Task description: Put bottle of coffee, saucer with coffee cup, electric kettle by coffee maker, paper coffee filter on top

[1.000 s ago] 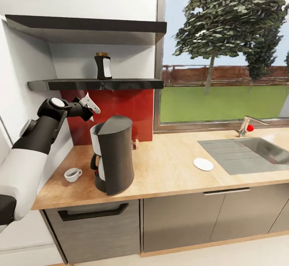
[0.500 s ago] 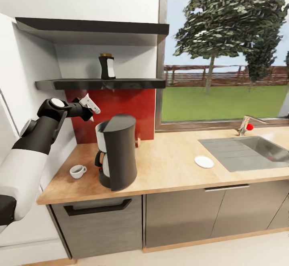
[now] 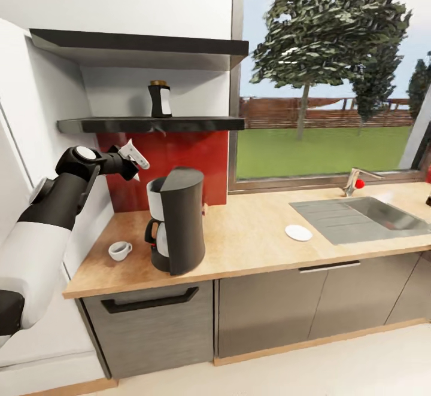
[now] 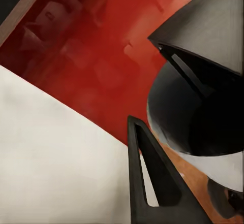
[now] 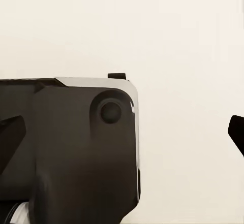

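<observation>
Worktop (image 3: 251, 234): coffee maker (image 3: 176, 219), cup (image 3: 120, 250) beside it, saucer (image 3: 298, 232) well apart near sink (image 3: 359, 216). Shelf (image 3: 149, 124): coffee bottle (image 3: 159, 99). My left end effector (image 3: 135, 158): raised above maker, spread state untellable.

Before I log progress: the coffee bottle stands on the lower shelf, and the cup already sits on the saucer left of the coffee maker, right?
Not quite. The head view shows the coffee cup alone on the countertop; the saucer lies apart, right of the coffee maker, near the sink. The coffee bottle is on the lower shelf.

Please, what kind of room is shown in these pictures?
Most likely a home kitchen: a wooden countertop with a built-in sink and faucet, a coffee maker, and cabinets below.
</observation>
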You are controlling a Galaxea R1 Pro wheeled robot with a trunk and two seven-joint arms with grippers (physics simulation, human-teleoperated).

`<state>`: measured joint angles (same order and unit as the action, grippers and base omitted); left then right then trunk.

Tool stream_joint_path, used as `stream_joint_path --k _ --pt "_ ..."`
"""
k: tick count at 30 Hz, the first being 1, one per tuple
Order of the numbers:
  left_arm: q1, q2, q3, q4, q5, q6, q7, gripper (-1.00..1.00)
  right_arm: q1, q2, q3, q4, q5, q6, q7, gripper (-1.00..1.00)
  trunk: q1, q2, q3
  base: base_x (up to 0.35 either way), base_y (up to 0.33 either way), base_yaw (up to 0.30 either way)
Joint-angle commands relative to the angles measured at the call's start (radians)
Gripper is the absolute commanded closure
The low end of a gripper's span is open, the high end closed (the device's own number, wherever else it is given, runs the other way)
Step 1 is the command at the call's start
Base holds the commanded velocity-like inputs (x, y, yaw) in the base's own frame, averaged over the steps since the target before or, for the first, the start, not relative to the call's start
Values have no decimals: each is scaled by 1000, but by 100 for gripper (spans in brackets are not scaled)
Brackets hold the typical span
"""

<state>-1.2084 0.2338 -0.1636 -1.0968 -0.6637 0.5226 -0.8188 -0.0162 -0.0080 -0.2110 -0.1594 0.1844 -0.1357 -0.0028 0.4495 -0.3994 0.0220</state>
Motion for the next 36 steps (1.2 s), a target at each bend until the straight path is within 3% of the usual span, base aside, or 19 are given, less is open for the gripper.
stream_joint_path --k 1,27,36 --pt "0 1 -2 -1 -7 4 -3 100 -1 0 -8 1 10 -4 0 -100 1 -1 0 120 7 -179" --pt "1 1 -6 2 -7 4 -4 100 -1 0 -8 1 10 -4 0 -100 1 -1 0 40 1 -86" --pt "45 -1 -8 8 -4 1 -2 100 -1 -1 -8 0 11 -5 0 -100 1 -1 0 0 0 0"
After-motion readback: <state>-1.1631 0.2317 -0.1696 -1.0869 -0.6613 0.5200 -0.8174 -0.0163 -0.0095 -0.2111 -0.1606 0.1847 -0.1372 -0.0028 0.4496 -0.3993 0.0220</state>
